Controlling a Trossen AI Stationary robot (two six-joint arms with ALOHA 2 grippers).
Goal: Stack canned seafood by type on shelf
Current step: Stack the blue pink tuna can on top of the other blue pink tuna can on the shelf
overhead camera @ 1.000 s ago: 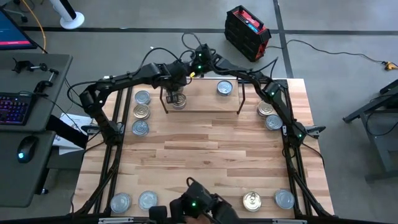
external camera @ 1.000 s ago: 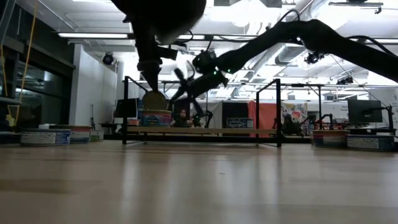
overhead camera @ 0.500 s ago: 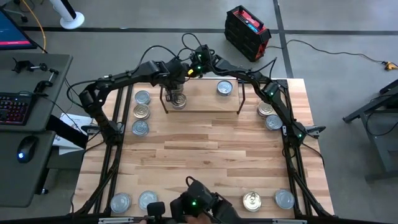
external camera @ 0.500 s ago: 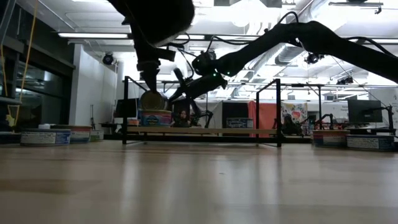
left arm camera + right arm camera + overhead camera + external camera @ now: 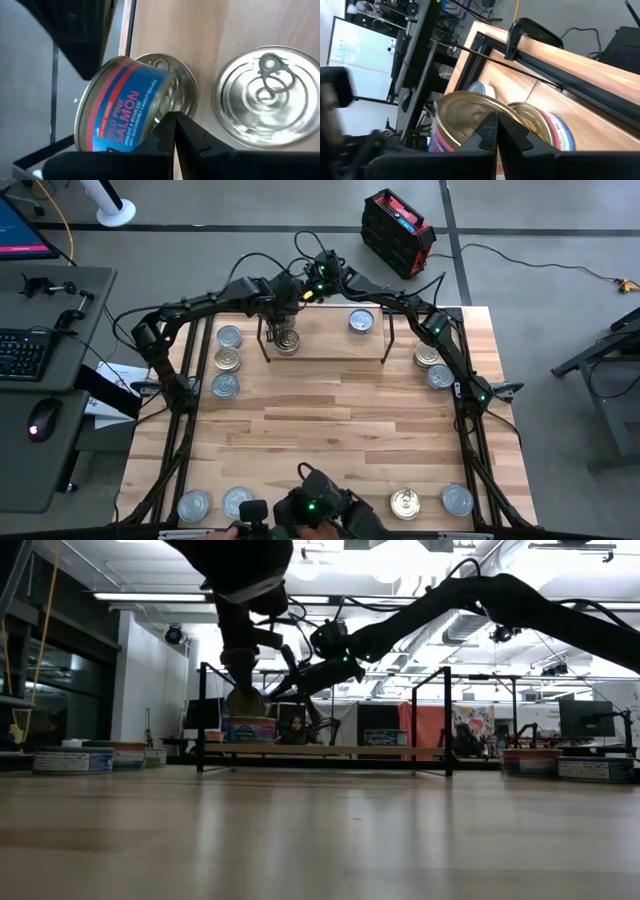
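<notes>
left gripper (image 5: 245, 690) closed, empty, against a tilted tin (image 5: 246, 702) over the shelf (image 5: 325, 348), lid angled sideways; right gripper (image 5: 300, 292) closed, empty, just beside

Eleven tins (image 5: 229, 336) lie in plain sight from above: three left of the shelf (image 5: 325, 348), two places on it, two to its right and four along the near edge. At table height the shelf's left place proves a pair, one tin tilted on another — twelve tins. Three lids are plainly gold. One shelf. Two arms — left arm (image 5: 190, 308), right arm (image 5: 445, 345).
</notes>
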